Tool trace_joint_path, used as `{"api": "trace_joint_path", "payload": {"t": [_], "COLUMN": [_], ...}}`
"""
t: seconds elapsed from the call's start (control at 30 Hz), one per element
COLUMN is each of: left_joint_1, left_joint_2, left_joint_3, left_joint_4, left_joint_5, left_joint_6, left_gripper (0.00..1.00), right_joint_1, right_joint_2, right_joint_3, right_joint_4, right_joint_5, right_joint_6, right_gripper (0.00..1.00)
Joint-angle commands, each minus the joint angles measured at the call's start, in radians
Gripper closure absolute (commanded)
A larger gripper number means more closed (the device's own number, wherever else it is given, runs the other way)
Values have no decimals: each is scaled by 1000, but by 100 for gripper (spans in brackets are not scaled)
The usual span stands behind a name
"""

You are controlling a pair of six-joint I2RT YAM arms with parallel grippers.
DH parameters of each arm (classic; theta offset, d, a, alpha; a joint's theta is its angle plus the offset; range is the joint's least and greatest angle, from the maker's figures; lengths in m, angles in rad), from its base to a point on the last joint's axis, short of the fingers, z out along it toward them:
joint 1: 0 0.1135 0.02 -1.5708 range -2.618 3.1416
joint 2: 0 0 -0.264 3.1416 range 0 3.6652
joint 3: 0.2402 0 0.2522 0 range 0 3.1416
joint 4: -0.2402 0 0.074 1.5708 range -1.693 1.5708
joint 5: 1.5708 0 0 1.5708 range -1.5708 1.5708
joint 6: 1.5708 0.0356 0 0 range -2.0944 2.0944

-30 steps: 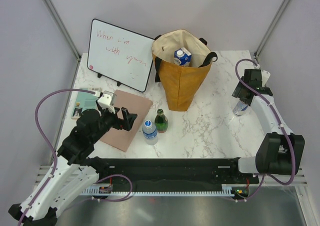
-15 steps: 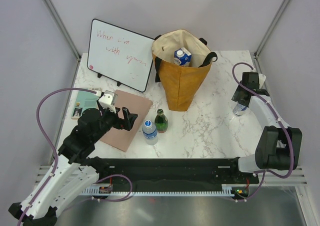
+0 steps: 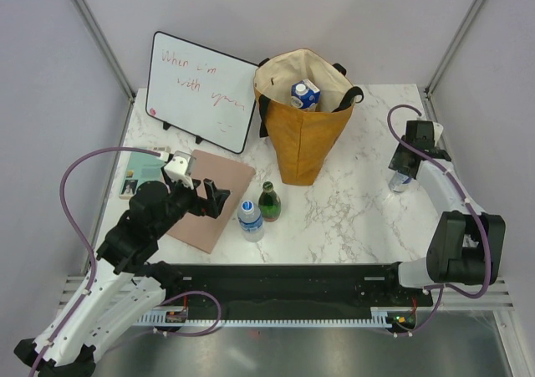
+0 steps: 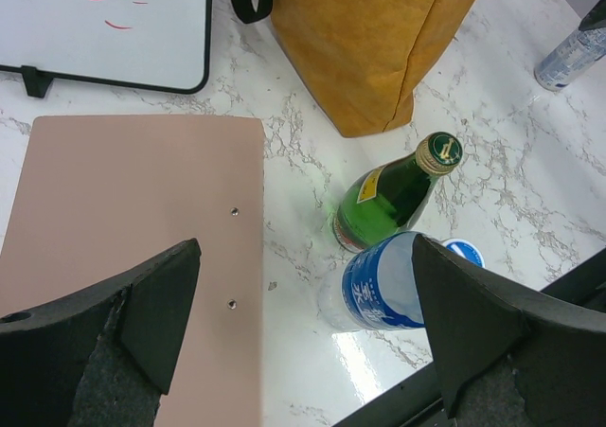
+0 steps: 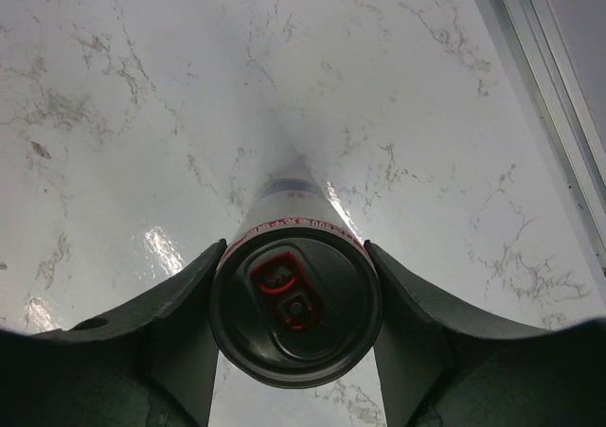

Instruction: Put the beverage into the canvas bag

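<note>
Can (image 5: 296, 304), far right on the desk (image 5: 123, 96): stiff, likely slippery; my right claw (image 5: 296, 257) grips its sides below the rim.

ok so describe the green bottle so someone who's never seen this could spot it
Find the tall mustard-brown canvas bag at the back of the white marble table; two bottles stand together just in front of it. The dark green glass bottle is the one nearer the bag, gold-capped, while its neighbour is a clear plastic bottle with a blue label.
</note>
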Motion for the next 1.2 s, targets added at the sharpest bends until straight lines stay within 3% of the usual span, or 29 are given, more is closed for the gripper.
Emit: {"api": "trace_joint_path", "payload": {"t": [0.0, 0.2, 0.4, 0.53, 0.73, 1.0, 1.17], "left_joint_1": [-5, -5, -5, -5, -5, -5, -5], "left_joint_2": [-5, -3, -5, -2, 4, 9, 7], "left_joint_3": [0, 1, 1, 1, 1, 1, 1], "left_joint_4": [32, 34, 34, 34, 34, 32, 32], "left_joint_5": [2, 6, 2, 8, 5, -4, -6], "left_joint_6": [18, 18, 16, 18, 16, 19, 19], "left_gripper": [0, 0, 0, 0, 0, 0, 0], "right_joint_1": [0, 2, 21, 64, 175, 350, 434], "right_joint_2": [-71, -102, -108, -99, -47, 90, 184], "right_joint_3": [47, 191, 413, 653, 970, 1160, 1157], "right_joint_4": [25, -62, -174, -261, -260, -170, -47], "right_joint_5": [-40, -42, -79, -85, -187, -283, -296], "right_joint_6": [-31, -45, -82, -114, -137, -174, -223], "right_gripper": [79, 100, 100, 100, 100, 100, 100]}}
